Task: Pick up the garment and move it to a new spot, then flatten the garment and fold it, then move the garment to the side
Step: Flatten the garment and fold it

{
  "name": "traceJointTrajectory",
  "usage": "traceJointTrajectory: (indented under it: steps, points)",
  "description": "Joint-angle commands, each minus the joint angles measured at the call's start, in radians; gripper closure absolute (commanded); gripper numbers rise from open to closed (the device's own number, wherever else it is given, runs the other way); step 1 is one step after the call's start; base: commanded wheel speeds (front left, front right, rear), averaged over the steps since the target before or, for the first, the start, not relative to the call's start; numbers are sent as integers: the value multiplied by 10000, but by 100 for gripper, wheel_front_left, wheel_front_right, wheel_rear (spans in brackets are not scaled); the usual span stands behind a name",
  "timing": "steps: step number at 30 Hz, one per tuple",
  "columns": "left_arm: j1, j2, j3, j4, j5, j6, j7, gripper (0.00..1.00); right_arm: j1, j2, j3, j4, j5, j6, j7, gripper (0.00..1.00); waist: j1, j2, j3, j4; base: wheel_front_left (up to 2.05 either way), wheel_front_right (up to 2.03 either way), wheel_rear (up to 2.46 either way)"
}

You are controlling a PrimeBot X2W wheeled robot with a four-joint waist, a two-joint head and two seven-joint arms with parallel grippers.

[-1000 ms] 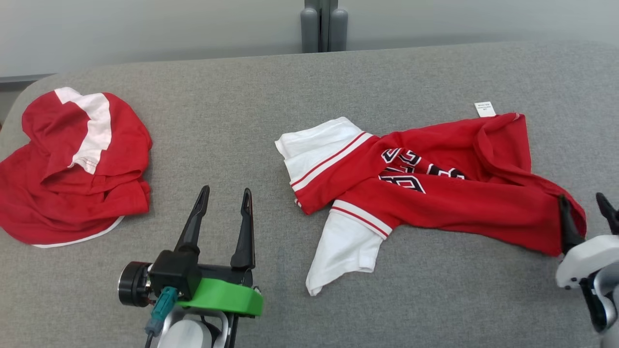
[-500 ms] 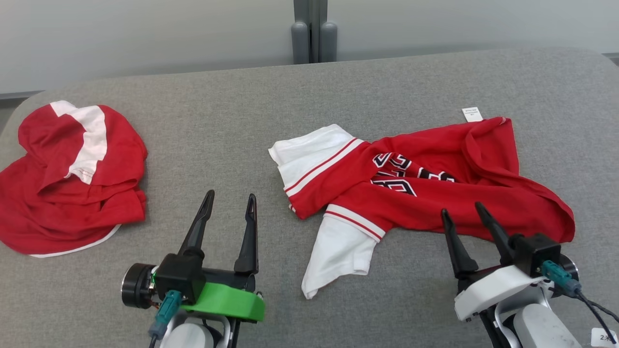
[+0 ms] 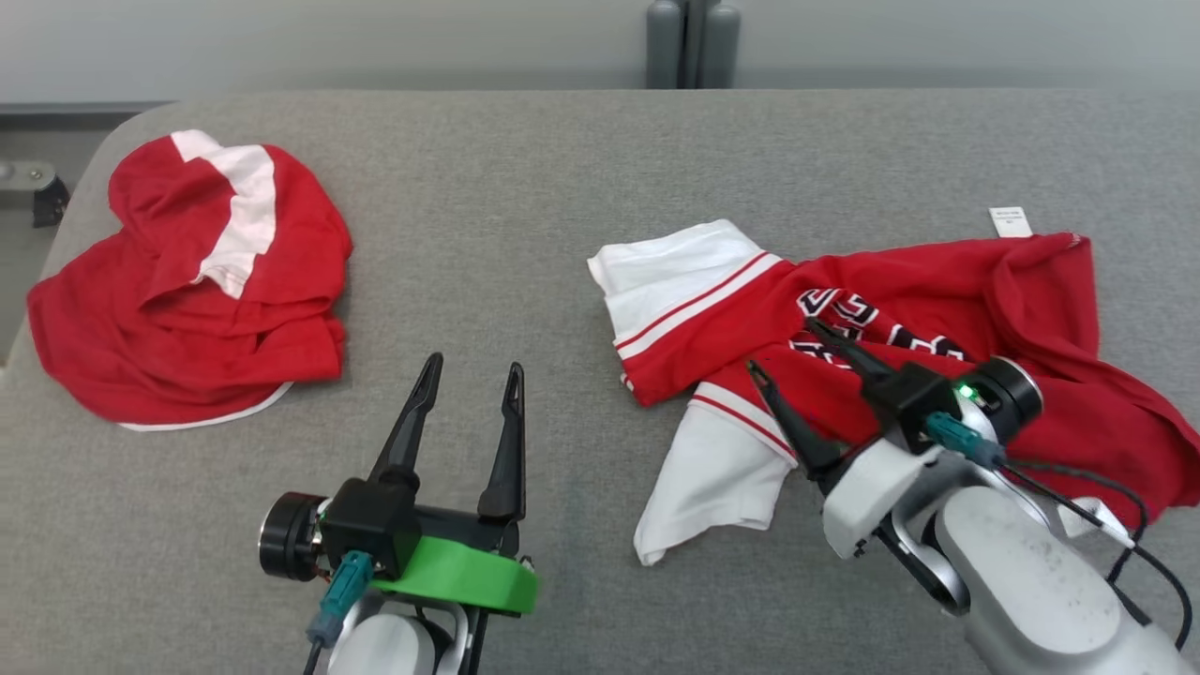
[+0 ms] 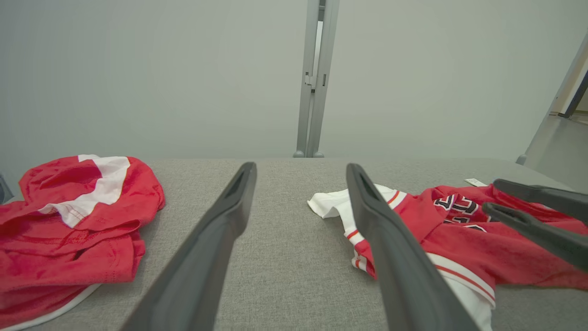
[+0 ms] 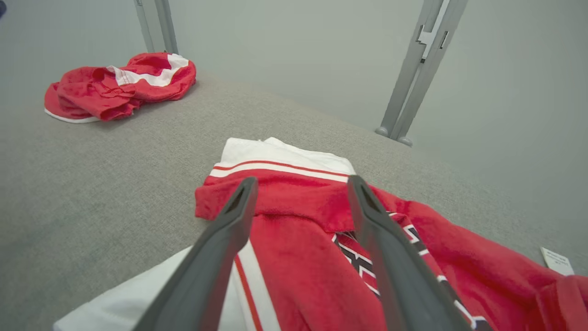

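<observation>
Head: crumpled garment (image 3: 1031,309) lay right on the surface (image 3: 525,216); right gripper (image 3: 784,347) hung over its lettering, fingers spread, empty, probably lining up the pick. Left wrist: left gripper (image 4: 301,166) hovered over bare surface, fingers apart, empty. Right wrist: fingers straddled the red fold; contact unclear.

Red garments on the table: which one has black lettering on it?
The red jersey with white sleeves, under the right gripper. The bunched red garment at the left bears a white band, no lettering.

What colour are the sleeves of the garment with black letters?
White, edged with red stripes. The sleeves of the garment show best in the head view.
</observation>
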Motion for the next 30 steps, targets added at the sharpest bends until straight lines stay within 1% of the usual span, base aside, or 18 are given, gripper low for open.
traceJointTrajectory:
  steps: [1,5,9,12,15,19,20,21,23,26,30]
  points:
    - [-208,33,-74,-35,-75,99,-8,0,-442,-225,518,113,160,-10,223,0,0,0,456,656,0,0,0]
    - [-386,34,-418,-80,-366,223,-8,0,-1773,-942,2108,529,533,-11,832,0,0,0,729,1373,0,0,0]
    - [-476,33,-712,-152,-605,395,-8,0,-2937,-1416,3307,1299,852,-11,1348,0,0,0,901,2062,0,0,0]
    - [-489,33,-858,-212,-774,518,-8,0,-3575,-1641,4043,1928,1093,-11,1706,0,0,0,975,2481,0,0,0]
    - [-451,31,-960,-251,-902,620,-8,0,-4097,-1790,4643,2577,1588,-11,2212,0,0,0,1036,2821,0,0,0]
    - [-392,31,-1028,-289,-991,687,-8,0,-4614,-1964,5452,3201,2128,-11,2658,0,0,0,1074,3063,0,0,0]
    - [-374,31,-1038,-297,-1006,702,-8,0,-4695,-1989,5593,3342,2276,-11,2763,8,0,0,1074,3085,0,0,0]
    - [-352,31,-1046,-306,-1018,711,-8,0,-4821,-2031,5772,3465,2375,-11,2795,100,0,0,1072,3102,0,0,0]
    - [-318,31,-1030,-316,-1013,750,-8,0,-4982,-2087,5922,3673,2630,-11,2796,100,0,0,1061,3093,0,0,0]
    - [-316,31,-960,-314,-990,760,-8,0,-5270,-2113,5886,3946,2794,-11,2506,100,0,0,1035,2961,0,0,0]
    - [-381,31,-914,-292,-881,712,-8,0,-5693,-2094,5347,4396,2963,-13,1786,100,0,0,981,2655,0,0,0]
